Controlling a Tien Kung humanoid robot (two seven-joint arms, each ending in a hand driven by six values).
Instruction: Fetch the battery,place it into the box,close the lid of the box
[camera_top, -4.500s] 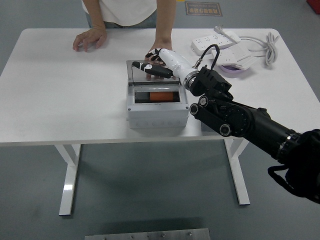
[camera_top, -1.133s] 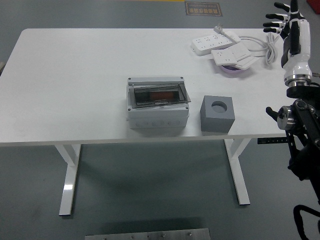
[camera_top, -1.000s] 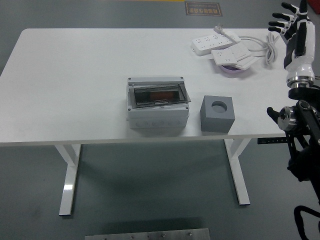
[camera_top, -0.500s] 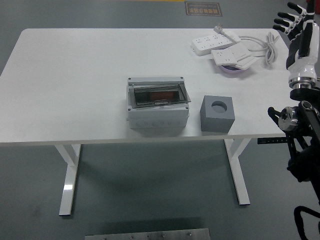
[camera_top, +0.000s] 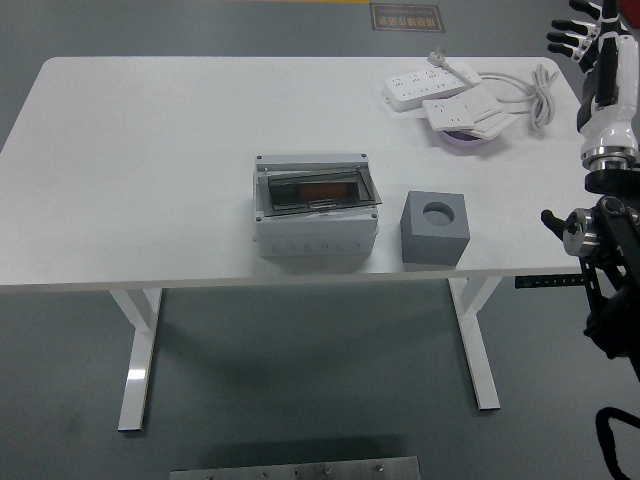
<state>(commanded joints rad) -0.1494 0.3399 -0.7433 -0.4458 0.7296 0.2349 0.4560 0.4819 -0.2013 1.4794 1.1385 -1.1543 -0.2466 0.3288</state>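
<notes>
Box (camera_top: 316, 213): pale grey, near the middle of the white table (camera_top: 130, 170), close to its near edge. Tinted clear lid (camera_top: 318, 191) down flat over the opening. Through the lid, an orange shape, taken for the battery (camera_top: 322, 188), inside the box. Four corner screws on the frame.

Grey cube block (camera_top: 436, 229): just right of the box, apart from it. One round hole in the top face; contents of the hole not discernible.

White power strips (camera_top: 443, 86) with coiled cable (camera_top: 530, 90): far right corner of the table. Beneath them, edge of a pale purple dish (camera_top: 462, 140); contents hidden.

Right hand (camera_top: 590, 30): at upper right edge of view, raised beyond the table's right end, white forearm shell below it, black arm joints lower at the right edge. Fingers (camera_top: 562, 38) apart and extended, holding nothing. Left hand: out of view.

Changes against earlier views: lid previously raised with the right hand reaching over the box and a person's hands on the far side of the table; now lid shut, person gone, arm withdrawn to the right. Over the last second, hand shifted slightly further right and up. Box, block and strips unmoved.
</notes>
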